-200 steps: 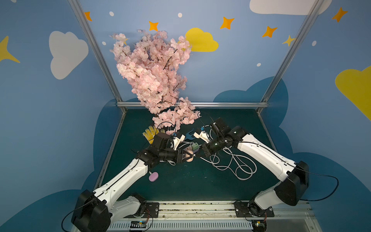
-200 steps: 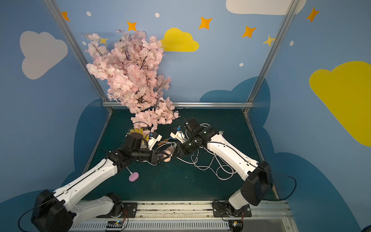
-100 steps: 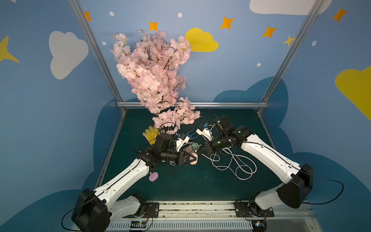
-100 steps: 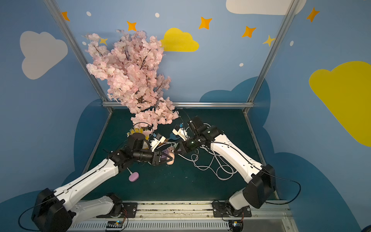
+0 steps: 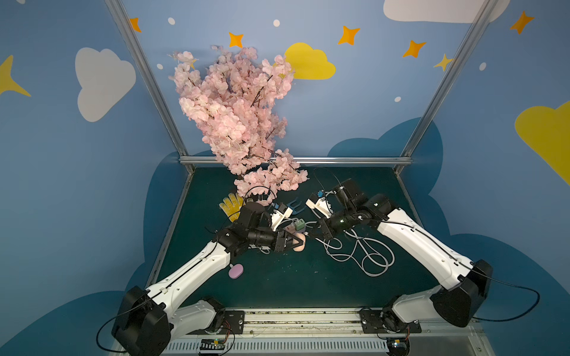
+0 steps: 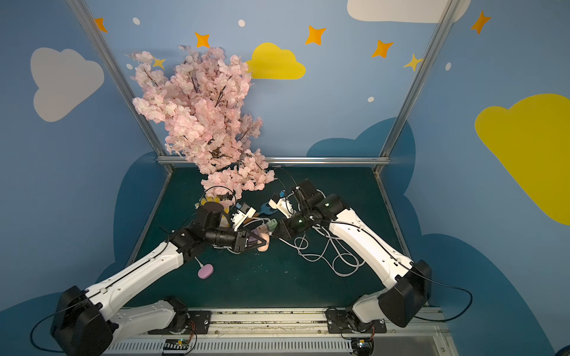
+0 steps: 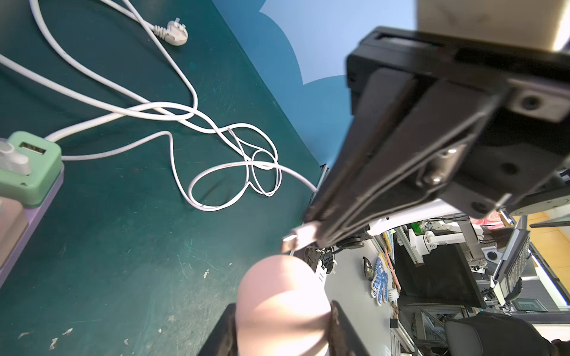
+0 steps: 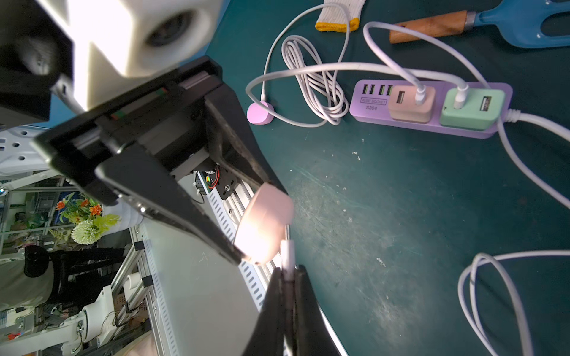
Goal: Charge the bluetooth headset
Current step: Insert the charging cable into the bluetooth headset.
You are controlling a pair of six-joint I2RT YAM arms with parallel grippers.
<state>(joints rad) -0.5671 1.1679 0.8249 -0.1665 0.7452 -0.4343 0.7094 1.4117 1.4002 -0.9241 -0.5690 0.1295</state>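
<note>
The left gripper [image 7: 283, 311] was clamped on a pale pink, rounded headset case [image 7: 277, 286], its two fingers pressing the case's sides and holding it over the green mat [image 5: 277, 286] near the table's middle. Facing it, the right gripper [image 8: 288, 272] was pinched tight on a white cable plug [image 8: 287, 249]. The plug's metal tip reached the case's edge; whether it had entered a port could not be told. Beyond the two grippers lay a purple power strip [image 8: 370, 104] carrying a pink adapter [image 8: 411, 106] and a green adapter [image 8: 472, 108], each with a white lead plugged in. Loose cable loops [image 7: 209, 209] sprawled on the mat beneath the right arm. A pink puck [image 5: 235, 272] sat beside the left arm, and a yellow glove [image 5: 230, 206] lay under the blossom branch [image 5: 234, 117].
</note>
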